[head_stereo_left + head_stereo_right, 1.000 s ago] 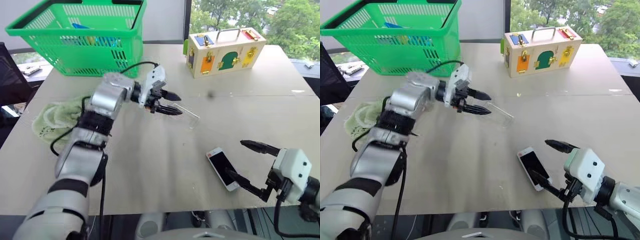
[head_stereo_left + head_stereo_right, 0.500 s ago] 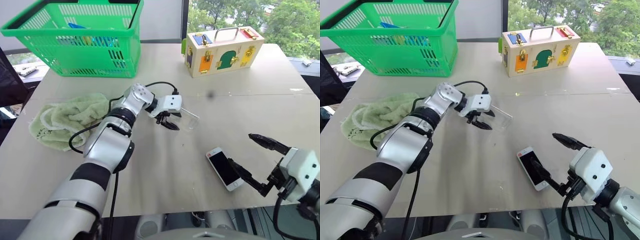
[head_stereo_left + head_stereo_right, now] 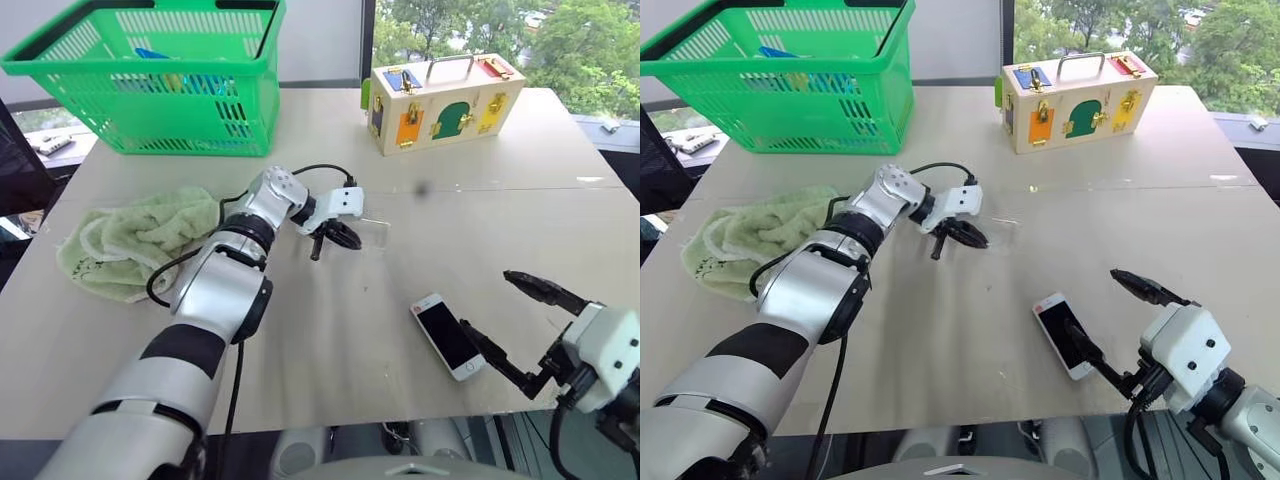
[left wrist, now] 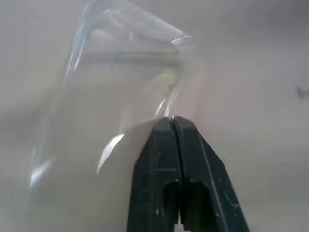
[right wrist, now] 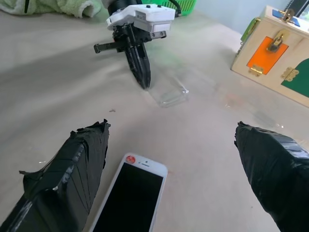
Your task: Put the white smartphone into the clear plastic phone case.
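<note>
Beige bench carries everything. Clear case lies flat mid-bench; left tool, fingers clamped together, pinches its near edge. White phone lies screen-up toward front right, well apart from case. Right tool spread wide, grasping nothing, held well above bench. Green basket and wooden latch box at back, green towel left.

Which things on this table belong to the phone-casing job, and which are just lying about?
Belonging to the job:
white smartphone
clear plastic phone case

Just lying about:
green basket
green towel
wooden latch box
</note>
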Available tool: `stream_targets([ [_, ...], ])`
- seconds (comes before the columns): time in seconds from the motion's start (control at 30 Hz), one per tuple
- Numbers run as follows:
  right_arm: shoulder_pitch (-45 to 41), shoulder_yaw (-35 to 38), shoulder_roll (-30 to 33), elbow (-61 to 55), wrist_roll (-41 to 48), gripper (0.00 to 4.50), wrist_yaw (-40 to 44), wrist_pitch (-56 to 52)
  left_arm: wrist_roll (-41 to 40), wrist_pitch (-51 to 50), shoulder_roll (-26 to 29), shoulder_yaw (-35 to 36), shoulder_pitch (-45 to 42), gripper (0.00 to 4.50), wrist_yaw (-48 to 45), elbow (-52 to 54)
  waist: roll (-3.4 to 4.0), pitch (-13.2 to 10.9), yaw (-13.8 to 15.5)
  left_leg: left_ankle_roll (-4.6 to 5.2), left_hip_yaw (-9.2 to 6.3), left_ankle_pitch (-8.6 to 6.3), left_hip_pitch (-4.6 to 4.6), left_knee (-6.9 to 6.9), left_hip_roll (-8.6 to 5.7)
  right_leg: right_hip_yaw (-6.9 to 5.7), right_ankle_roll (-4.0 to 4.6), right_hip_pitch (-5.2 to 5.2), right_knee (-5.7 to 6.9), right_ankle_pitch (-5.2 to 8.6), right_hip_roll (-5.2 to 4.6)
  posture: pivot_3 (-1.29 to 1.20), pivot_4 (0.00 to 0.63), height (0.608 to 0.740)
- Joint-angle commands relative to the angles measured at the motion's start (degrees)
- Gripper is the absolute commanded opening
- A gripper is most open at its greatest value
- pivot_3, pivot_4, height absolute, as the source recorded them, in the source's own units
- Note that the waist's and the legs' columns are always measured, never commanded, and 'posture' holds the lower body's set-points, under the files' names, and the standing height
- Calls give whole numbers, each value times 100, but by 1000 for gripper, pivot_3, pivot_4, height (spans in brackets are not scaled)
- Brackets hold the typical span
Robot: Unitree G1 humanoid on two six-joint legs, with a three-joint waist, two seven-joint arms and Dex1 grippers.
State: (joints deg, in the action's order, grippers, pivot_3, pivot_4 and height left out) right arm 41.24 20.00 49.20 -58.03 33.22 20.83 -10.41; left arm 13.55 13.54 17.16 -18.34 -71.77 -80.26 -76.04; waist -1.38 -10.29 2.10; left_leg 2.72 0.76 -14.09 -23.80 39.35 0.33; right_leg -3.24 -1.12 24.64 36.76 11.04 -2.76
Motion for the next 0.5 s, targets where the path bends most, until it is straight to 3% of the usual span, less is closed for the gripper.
stream_targets([
  [0.03, -374, 156, -4, -193, 375, 4500, -148, -380, -249, -349, 12, 328, 38, 31, -149, 140, 0, 0, 4, 2, 2, -2, -2, 0, 1, 0, -7, 2, -1, -3, 1, 0, 150, 740],
  [0.17, -1020, 457, 140, 331, 759, 4500, 104, -945, -485, -627, 36, 576, 199, 31, -451, 464, -4, -2, 0, 8, 14, -5, -5, 0, 1, 9, -6, 7, -4, -3, 0, 0, 150, 740],
  [0.3, -1909, 710, 619, 1496, 990, 4500, 1147, -1117, -595, -822, 129, 623, 521, 31, -725, 914, -6, -4, -11, 15, 30, -8, 0, 5, 0, 25, -2, 6, -3, -3, -2, 0, 150, 740],
  [0.5, -3431, 650, 1500, 3445, 1208, 4500, 3375, -1074, -768, -1316, 248, 640, 945, 31, -848, 1658, -5, -5, -10, 17, 32, -9, -2, 0, 1, 33, -4, 14, -1, -5, 4, 0, 150, 740],
])
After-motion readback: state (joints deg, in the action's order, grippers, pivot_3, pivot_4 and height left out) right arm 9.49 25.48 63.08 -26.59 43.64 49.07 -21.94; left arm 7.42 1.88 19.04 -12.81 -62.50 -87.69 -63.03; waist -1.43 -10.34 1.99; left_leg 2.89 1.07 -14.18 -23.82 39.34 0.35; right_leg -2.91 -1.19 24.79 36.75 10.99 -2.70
